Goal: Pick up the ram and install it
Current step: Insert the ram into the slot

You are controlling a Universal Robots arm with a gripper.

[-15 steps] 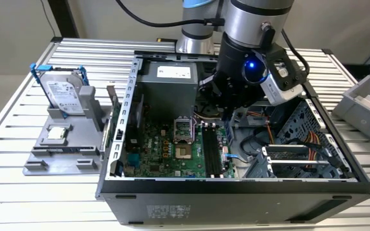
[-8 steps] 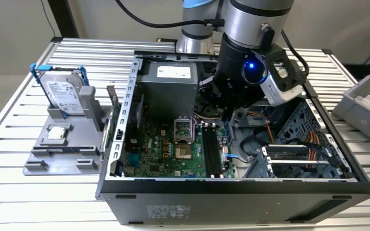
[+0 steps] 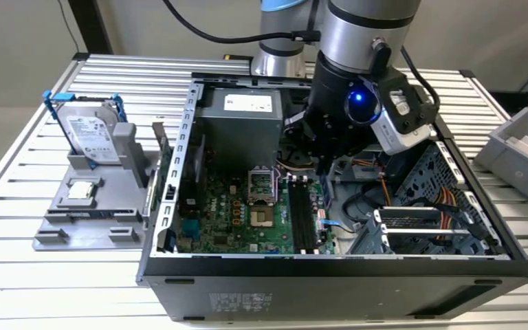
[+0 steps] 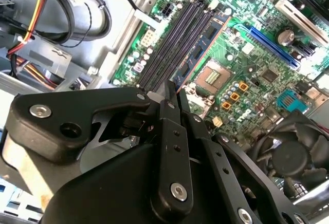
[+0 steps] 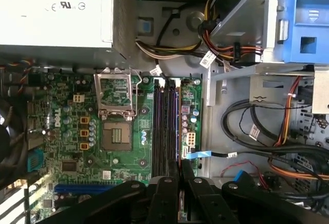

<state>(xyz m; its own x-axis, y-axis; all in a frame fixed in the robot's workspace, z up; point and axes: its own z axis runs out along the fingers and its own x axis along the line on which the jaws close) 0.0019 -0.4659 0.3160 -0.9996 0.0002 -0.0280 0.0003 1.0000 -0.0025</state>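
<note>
My gripper (image 3: 324, 163) reaches down into the open computer case (image 3: 337, 265), over the memory slots (image 3: 305, 213) of the green motherboard. In both wrist views its black fingers (image 4: 172, 88) (image 5: 178, 170) are pressed together. The ram (image 4: 203, 47), a dark blue stick with small chips on its face, runs away from the fingertips along the memory slots (image 4: 172, 41), on the side of the processor socket (image 4: 213, 75). The fingertips pinch its near end. I cannot tell whether it is seated in a slot.
A grey holder (image 3: 71, 223) at the exterior view's left carries a silver hard drive (image 3: 85, 127) in a blue frame and a square processor chip (image 3: 82, 189). Power supply (image 3: 241, 113), cable bundles (image 3: 411, 203) and a drive cage crowd the case. A grey bin (image 3: 525, 148) stands at the right.
</note>
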